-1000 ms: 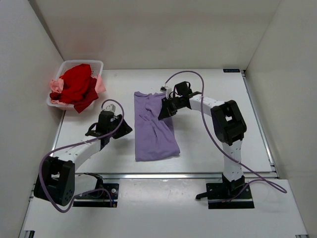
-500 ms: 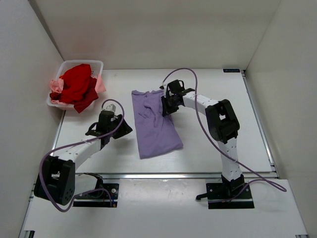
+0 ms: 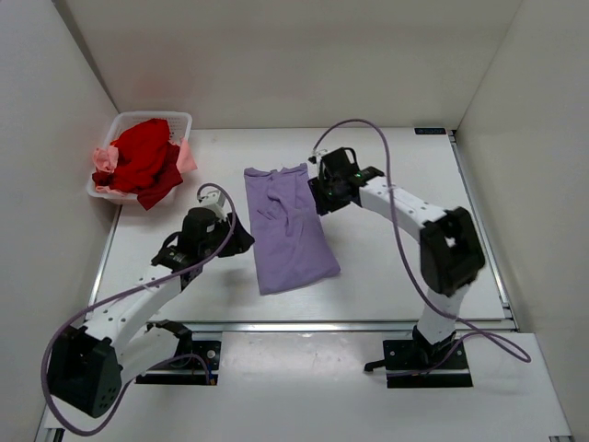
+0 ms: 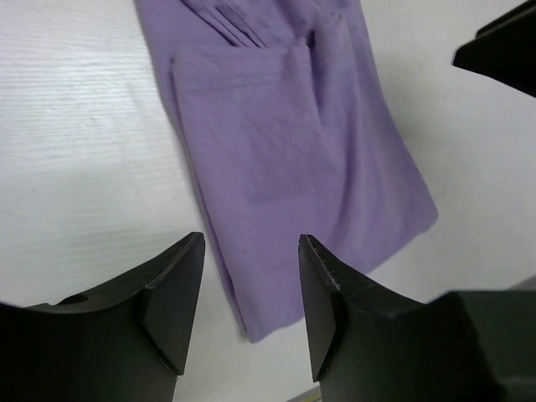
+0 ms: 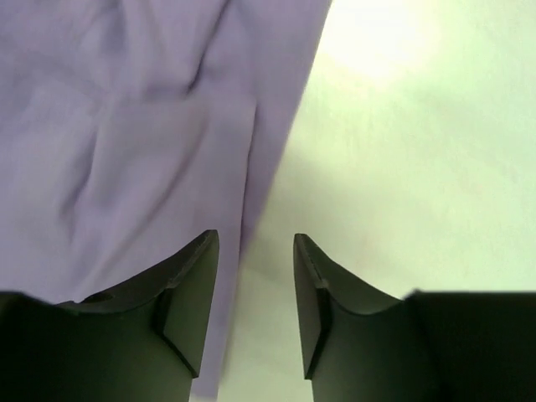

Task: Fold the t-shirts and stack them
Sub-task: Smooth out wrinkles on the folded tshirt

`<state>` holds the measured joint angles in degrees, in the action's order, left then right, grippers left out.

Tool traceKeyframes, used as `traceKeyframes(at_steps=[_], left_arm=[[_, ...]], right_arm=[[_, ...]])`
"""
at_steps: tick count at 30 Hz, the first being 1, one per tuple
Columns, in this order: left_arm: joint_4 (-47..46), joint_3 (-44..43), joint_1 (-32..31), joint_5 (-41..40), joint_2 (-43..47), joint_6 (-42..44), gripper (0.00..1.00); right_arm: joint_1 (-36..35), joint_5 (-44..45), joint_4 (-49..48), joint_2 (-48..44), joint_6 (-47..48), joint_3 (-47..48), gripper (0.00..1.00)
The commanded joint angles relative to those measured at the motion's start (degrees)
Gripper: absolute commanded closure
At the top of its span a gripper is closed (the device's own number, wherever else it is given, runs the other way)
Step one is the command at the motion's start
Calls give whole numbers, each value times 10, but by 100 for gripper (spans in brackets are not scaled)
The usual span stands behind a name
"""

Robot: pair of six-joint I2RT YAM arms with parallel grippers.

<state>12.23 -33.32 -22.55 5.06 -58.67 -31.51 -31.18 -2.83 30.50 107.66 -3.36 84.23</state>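
Observation:
The lavender t-shirt [image 3: 289,226] lies folded into a long strip on the white table, slanting from back left to front right. It also shows in the left wrist view [image 4: 285,142] and the right wrist view [image 5: 142,142]. My left gripper [image 3: 241,241] is open and empty, just left of the shirt's near half. My right gripper [image 3: 319,195] is open and empty, above the shirt's right edge near its far end. The red t-shirt [image 3: 140,158] and the pale pink t-shirt [image 3: 187,157] lie bunched in the white basket [image 3: 120,122].
The basket stands at the table's back left, against the left wall. White walls close in the left, back and right sides. The table's front edge [image 3: 304,325] runs just beyond the arm bases.
My right gripper has let go of the lavender shirt's right edge and drawn back slightly to the right. My left arm has shifted toward the shirt. The shirt's far end lies about where it was.

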Motion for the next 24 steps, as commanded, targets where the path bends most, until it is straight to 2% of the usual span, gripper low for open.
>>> traceKeyframes(at_steps=[1, 7, 10, 13, 24], left_arm=[[32, 20, -36, -36, 39, 30, 40], [24, 65, -83, -37, 27, -27, 40], [16, 74, -136, -50, -1, -70, 41], [3, 77, -167, -43, -38, -104, 42], [-4, 73, -195, -42, -103, -152, 42]], right_arm=[[-11, -14, -33, -117, 21, -112, 63], [-36, -31, -35, -198, -11, -231, 61], [-24, -58, -53, -221, -31, -281, 60], [-19, -74, -53, -228, -51, -297, 59], [-19, -143, -121, -251, -101, -390, 57]])
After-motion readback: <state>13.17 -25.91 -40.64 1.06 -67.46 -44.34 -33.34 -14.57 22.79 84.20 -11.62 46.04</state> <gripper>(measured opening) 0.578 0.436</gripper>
